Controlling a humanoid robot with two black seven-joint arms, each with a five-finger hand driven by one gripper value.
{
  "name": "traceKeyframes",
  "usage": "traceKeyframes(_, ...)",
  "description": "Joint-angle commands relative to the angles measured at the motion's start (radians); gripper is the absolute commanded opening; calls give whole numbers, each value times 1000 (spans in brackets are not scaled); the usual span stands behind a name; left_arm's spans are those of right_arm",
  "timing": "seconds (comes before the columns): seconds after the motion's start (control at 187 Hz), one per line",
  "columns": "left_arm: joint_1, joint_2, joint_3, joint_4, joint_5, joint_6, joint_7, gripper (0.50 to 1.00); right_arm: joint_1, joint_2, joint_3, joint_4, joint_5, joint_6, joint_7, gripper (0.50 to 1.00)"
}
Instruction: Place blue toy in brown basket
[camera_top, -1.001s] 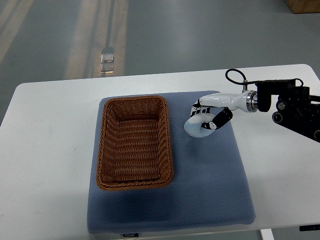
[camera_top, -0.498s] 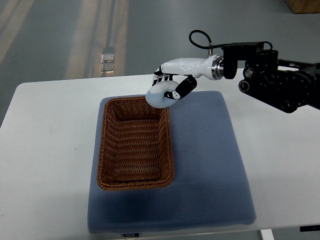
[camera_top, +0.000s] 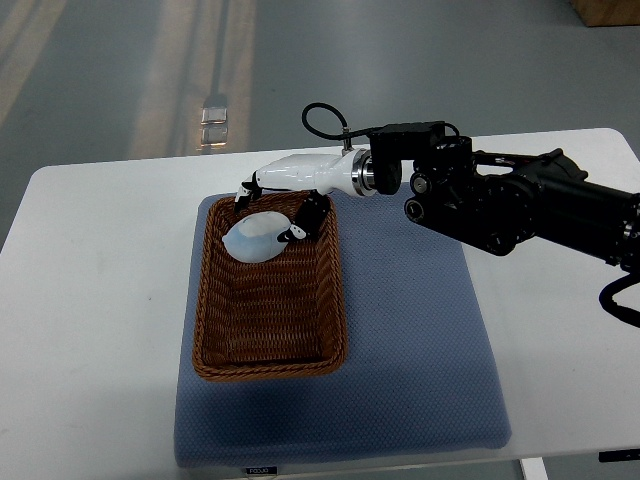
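The pale blue ring-shaped toy (camera_top: 255, 239) lies under my right hand (camera_top: 272, 212), whose fingers are opening. The hand hovers over the far end of the brown wicker basket (camera_top: 268, 340), with the toy on the basket's floor. The basket lies lengthwise on the left part of a blue-grey mat (camera_top: 420, 350). My right arm (camera_top: 500, 200) reaches in from the right edge across the mat. My left arm does not show.
The mat lies on a white table (camera_top: 90, 330). The right half of the mat is bare. Grey floor lies beyond the table's far edge.
My right hand lifted the toy off the mat at the basket's right, carried it leftward, and now lets go of it in the far end of the basket.
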Motion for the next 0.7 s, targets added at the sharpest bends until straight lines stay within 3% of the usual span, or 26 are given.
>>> traceKeyframes(0.0, 0, 0, 0, -2, 1, 0, 0, 1000, -2, -8, 5, 0, 2, -8, 0, 903)
traceKeyframes(0.102, -5, 0, 0, -2, 0, 0, 0, 1000, -15, -17, 24, -3, 3, -25, -2, 903)
traceKeyframes(0.289, -8, 0, 0, -2, 1, 0, 0, 1000, -131, -60, 177, -29, 70, -137, -6, 903)
traceKeyframes(0.428, -9, 0, 0, -3, 1, 0, 0, 1000, -239, -106, 338, -37, 172, -137, -12, 901)
traceKeyframes(0.696, -15, 0, 0, -3, 1, 0, 0, 1000, -469, -103, 768, -40, 426, -129, -103, 901)
